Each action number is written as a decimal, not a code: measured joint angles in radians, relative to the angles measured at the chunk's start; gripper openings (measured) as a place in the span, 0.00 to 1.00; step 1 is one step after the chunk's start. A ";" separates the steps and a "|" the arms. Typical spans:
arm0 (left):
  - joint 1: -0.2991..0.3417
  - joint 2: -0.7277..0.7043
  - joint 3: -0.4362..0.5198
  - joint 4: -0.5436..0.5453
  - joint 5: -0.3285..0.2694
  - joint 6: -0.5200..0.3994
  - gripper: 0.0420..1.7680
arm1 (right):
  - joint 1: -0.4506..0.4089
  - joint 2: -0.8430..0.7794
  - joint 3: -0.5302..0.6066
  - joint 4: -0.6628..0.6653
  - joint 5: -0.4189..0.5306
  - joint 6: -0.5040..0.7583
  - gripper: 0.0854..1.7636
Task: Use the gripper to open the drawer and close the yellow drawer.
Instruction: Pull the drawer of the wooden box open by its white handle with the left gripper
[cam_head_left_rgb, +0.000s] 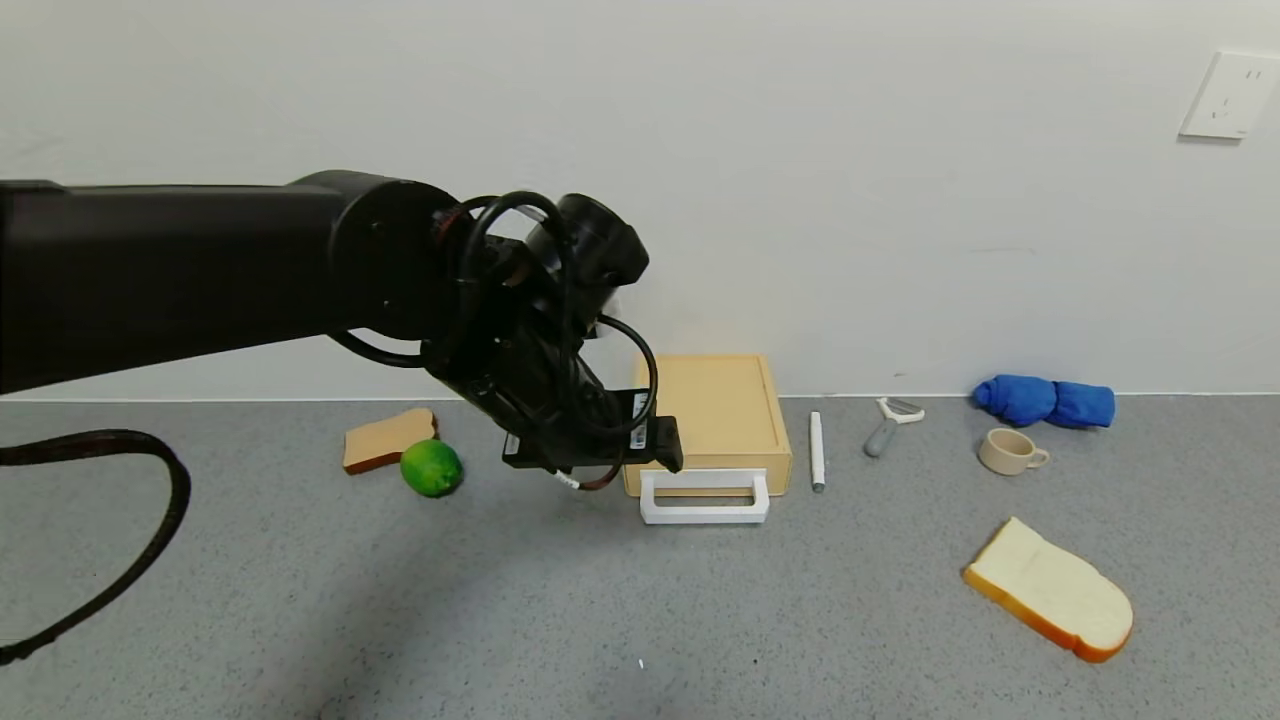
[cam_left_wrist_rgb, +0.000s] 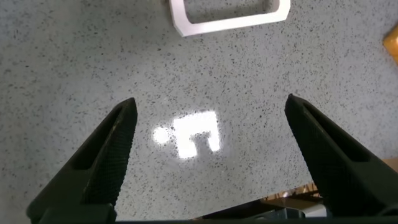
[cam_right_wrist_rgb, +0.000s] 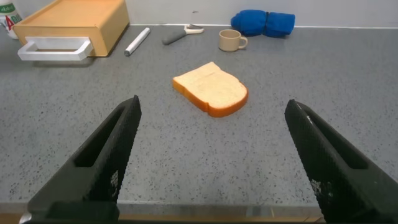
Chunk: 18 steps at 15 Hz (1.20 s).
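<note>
The pale-yellow drawer (cam_head_left_rgb: 712, 408) sits flat against the back wall, its tray looking pushed in. Its white loop handle (cam_head_left_rgb: 705, 497) sticks out at the front. My left gripper (cam_head_left_rgb: 620, 462) hangs over the counter just left of the handle. It is open and empty, and its fingers (cam_left_wrist_rgb: 106, 155) are spread wide above bare counter. The handle (cam_left_wrist_rgb: 230, 15) lies just beyond the fingertips in the left wrist view. My right gripper (cam_right_wrist_rgb: 211, 109) is open and empty low over the counter's front edge, out of the head view. The drawer (cam_right_wrist_rgb: 74, 22) shows far off in the right wrist view.
A lime (cam_head_left_rgb: 431, 467) and brown toast (cam_head_left_rgb: 388, 438) lie left of the drawer. A white pen (cam_head_left_rgb: 817, 450), a peeler (cam_head_left_rgb: 890, 423), a beige cup (cam_head_left_rgb: 1010, 451) and a blue cloth (cam_head_left_rgb: 1045, 401) lie to its right. A bread slice (cam_head_left_rgb: 1050, 590) lies front right.
</note>
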 joint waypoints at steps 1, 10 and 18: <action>-0.010 0.014 -0.006 -0.001 0.014 -0.002 0.87 | 0.000 0.000 0.000 0.000 0.000 0.000 0.96; -0.041 0.111 -0.073 -0.001 0.023 -0.032 0.04 | 0.000 0.000 0.000 0.000 0.000 0.000 0.96; -0.067 0.256 -0.118 -0.156 0.076 -0.080 0.04 | 0.000 0.000 0.000 0.000 0.000 0.000 0.96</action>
